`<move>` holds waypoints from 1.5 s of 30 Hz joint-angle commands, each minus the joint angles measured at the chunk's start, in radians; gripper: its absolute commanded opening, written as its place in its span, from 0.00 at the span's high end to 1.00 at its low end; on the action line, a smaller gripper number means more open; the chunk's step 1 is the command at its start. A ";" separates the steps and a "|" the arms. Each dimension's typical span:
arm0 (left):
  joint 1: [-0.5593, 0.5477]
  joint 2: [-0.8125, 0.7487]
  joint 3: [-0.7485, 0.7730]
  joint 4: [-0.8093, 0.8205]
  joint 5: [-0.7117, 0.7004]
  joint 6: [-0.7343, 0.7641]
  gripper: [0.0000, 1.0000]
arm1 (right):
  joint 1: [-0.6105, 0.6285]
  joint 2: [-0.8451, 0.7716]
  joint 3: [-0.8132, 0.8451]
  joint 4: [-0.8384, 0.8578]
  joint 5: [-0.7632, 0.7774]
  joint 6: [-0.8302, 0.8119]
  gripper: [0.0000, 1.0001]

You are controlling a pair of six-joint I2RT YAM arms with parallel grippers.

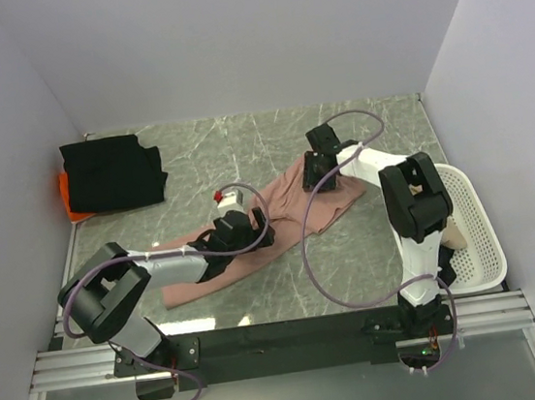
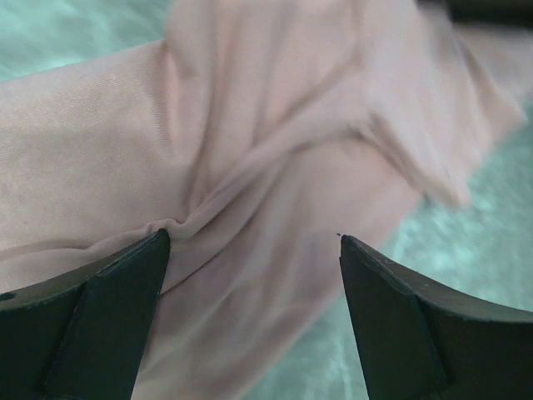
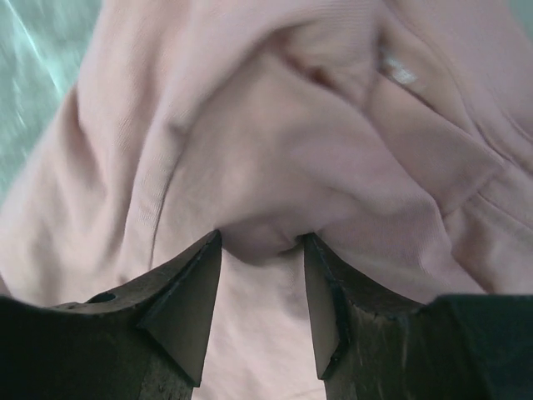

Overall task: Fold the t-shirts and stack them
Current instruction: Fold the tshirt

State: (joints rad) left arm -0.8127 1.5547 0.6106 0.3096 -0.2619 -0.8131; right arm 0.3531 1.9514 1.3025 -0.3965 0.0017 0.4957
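Pink t-shirt (image 1: 336, 203): is lying crumpled mid-table, stretching as a loose diagonal band from near the left arm's base up toward the right gripper; it is not folded.
Fabric close up: in the left wrist view the cloth (image 2: 250, 125) is showing soft ridges running off one gathered point; in the right wrist view it (image 3: 275, 150) is bunching into deep folds.
Right gripper (image 1: 317, 169): is sitting at the shirt's far end; its wrist view (image 3: 262, 242) is showing the jaws drawn close, pinching a bulge of pink cloth.
Left gripper (image 1: 249, 228): is resting over the shirt's middle; its wrist view (image 2: 250, 242) is showing the jaws spread wide, with cloth lying between them and nothing clamped.
Black t-shirt (image 1: 113, 172): is lying folded in the far left corner, on top of the orange one.
Orange t-shirt (image 1: 68, 197): is peeking out only along the black one's left edge.
Basket (image 1: 477, 233): white mesh, is standing at the table's right edge beside the right arm.
Table (image 1: 241, 145): green marbled surface.
Only in the right wrist view: a small pale tag (image 3: 400, 73), too blurred to read.
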 commanded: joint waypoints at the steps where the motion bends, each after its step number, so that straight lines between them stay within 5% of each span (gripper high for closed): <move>1: -0.060 -0.010 -0.022 -0.060 0.079 -0.106 0.10 | -0.032 0.084 0.115 -0.044 -0.032 -0.039 0.48; 16: -0.115 -0.031 0.125 0.045 0.188 -0.193 0.10 | -0.092 0.417 0.734 -0.208 -0.123 -0.121 0.49; 23: -0.115 -0.151 0.184 -0.076 0.072 -0.088 0.08 | -0.091 0.101 0.442 0.043 -0.128 -0.146 0.48; 28: -0.114 -0.206 0.129 -0.187 0.021 -0.023 0.08 | -0.086 -0.052 0.276 0.056 -0.128 -0.151 0.48; 35: -0.114 -0.216 -0.020 -0.201 0.021 -0.009 0.08 | -0.048 -0.068 0.143 0.036 -0.106 -0.128 0.48; 45: -0.114 -0.239 -0.100 -0.199 0.021 -0.032 0.09 | -0.028 0.081 0.210 -0.068 -0.039 -0.108 0.48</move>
State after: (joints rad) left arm -0.9253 1.3453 0.5205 0.0856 -0.2367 -0.8509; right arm 0.3275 2.0102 1.4601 -0.4271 -0.0776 0.3775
